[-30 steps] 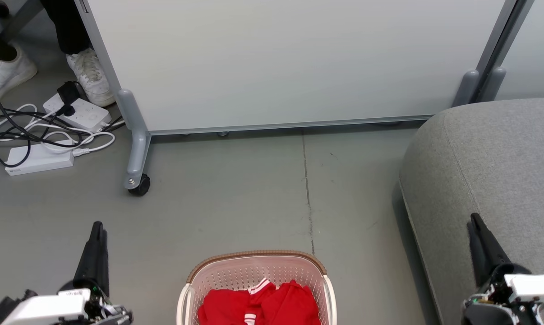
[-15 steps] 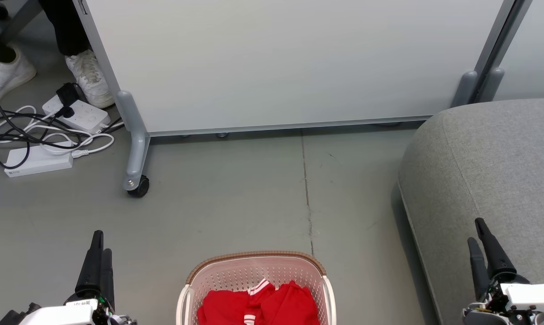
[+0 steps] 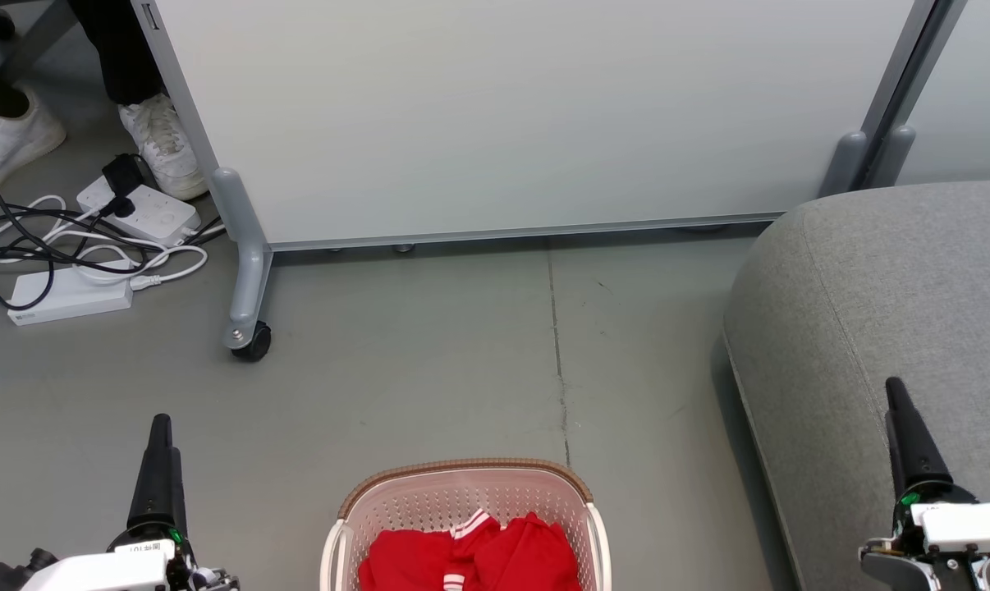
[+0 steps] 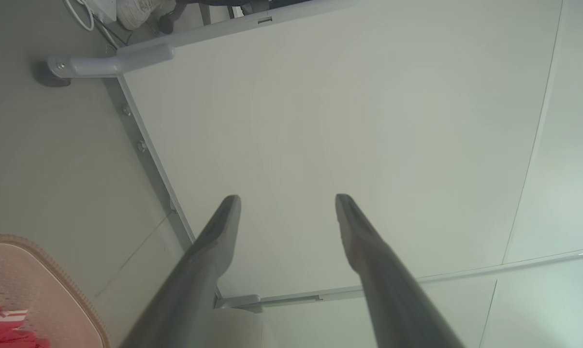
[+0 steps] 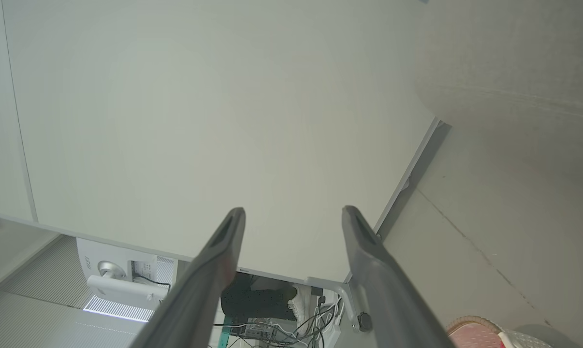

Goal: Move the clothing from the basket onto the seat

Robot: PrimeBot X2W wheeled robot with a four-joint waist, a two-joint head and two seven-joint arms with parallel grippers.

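Presently, nothing has left the basket.

**Clothing** (image 3: 470, 560): two bright red soft garments, one with white striped trim. They lie bunched and overlapping inside the basket, and neither gripper touches them.

**Basket** (image 3: 462, 465): small white perforated plastic laundry basket with a brown woven-look rim. It stands on the grey floor (image 3: 429, 369) between the two arms and is cut off by the lower edge of the head view.

**Seat** (image 3: 897, 279): large grey fabric sofa cushion with rounded edges, to the basket's right across a strip of floor. Its visible part is bare.

**Left gripper** (image 4: 287, 200): fingers spread wide with nothing between them, raised to the left of the basket.

**Right gripper** (image 5: 294, 213): fingers likewise spread and empty, seen against the seat's near part.

**Hazards, as judged:**
- Because the garments overlap, a pinch may catch only a fold or drag both at once. A trailing piece could then fall onto the floor short of the seat.
- The basket looks light, so a finger hooking its rim or perforations could tip or shove it.
- The basket sits half out of the head view, so the reach down is poorly overseen.
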